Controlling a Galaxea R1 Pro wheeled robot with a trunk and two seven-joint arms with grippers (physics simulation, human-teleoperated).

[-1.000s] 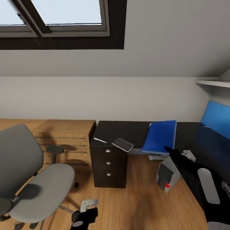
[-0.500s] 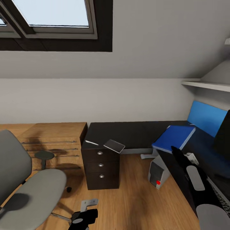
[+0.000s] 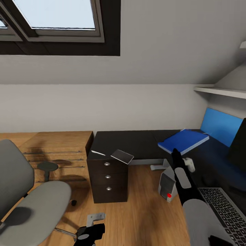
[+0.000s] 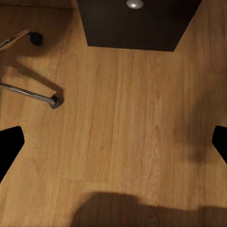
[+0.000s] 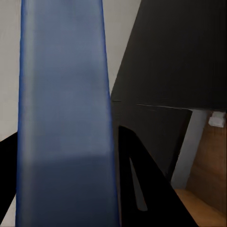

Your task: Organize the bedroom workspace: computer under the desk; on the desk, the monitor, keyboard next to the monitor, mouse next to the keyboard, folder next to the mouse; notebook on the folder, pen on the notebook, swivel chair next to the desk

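**Blue folder over the black table, right gripper at its edge**

Over the corner of the glossy black table [image 3: 136,141], the right gripper [image 5: 113,156] has its dark fingers on either side of the bright blue folder [image 3: 183,140], pinching its near edge; in the right wrist view the folder fills the span between the fingers as a smooth blue band. No brand, label or writing can be read on anything here.

From the head view the folder sits slightly tilted above the table, at the far end of the right arm. Just beside that arm, lower and toward the floor, stands the silver-grey computer [image 3: 167,186] with its red dot. On the arm's other side the keyboard [image 3: 225,212] lies on the table, its rows of grey keys clear. The black edge of the monitor [image 3: 239,145] stands beyond it.

Well off to the left of the right gripper, the dark notebook [image 3: 122,156] overhangs the drawer unit [image 3: 108,179], with the thin white pen [image 3: 98,153] just beside it. The grey swivel chair [image 3: 27,198] stands well apart from the table.

The left gripper [image 4: 113,142] hangs over bare wooden floor, fingers spread wide, holding nothing.
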